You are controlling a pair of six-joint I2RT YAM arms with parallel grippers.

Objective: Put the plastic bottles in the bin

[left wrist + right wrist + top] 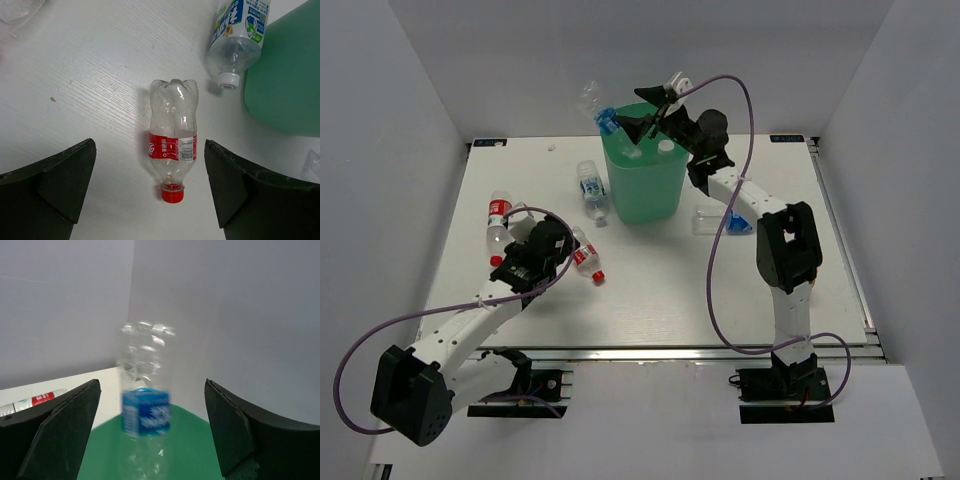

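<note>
The mint-green bin (642, 190) stands at the table's middle back. My right gripper (642, 112) is open above its rim. A clear blue-label bottle (600, 110) tilts over the rim, and in the right wrist view this bottle (145, 405) is blurred between my spread fingers, touching neither, with the bin (195, 450) below. My left gripper (558, 250) is open, low over a red-label, red-capped bottle (172, 145) lying on the table with its cap towards the camera. No orange bottle shows.
A second red-label bottle (498, 215) lies left of my left gripper. A blue-label bottle (590, 188) lies against the bin's left side and shows in the left wrist view (237, 30). Another clear bottle (720, 220) lies right of the bin. White walls enclose the table.
</note>
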